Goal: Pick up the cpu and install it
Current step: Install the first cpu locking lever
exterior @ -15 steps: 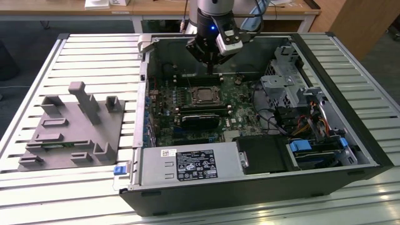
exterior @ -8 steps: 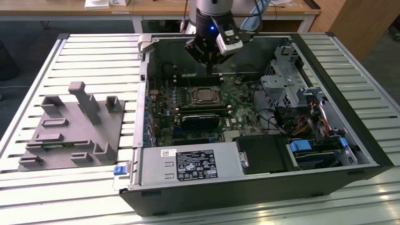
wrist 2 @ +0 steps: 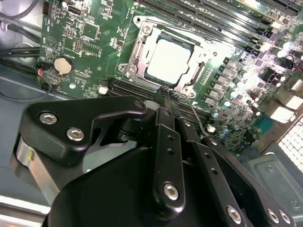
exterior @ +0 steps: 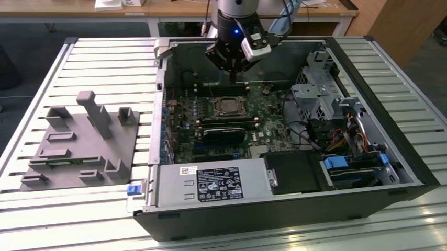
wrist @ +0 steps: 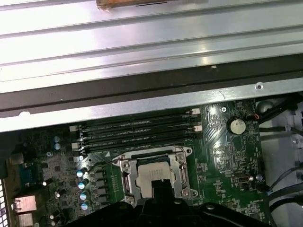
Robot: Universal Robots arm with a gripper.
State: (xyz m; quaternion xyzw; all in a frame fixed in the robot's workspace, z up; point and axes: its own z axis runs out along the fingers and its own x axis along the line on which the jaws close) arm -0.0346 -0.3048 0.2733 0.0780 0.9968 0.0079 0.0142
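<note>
With the cpu seated flat inside the socket frame on the motherboard, the gripper hovers above the memory slots, its slim fingers pressed together, holding nothing, the chip lying unobstructed.

cpu near edge hidden behind gripper, fingertips perhaps closed

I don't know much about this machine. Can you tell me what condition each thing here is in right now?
cpu: lying flat in the motherboard socket, silvery lid up.
Socket frame: around the cpu.
Gripper: above the motherboard, holding nothing, fingers together.
Computer case: lying on its side, side panel off.
Memory slots: appear empty but for one module.
Grey fixture: on the table beside the case, untouched.
</note>
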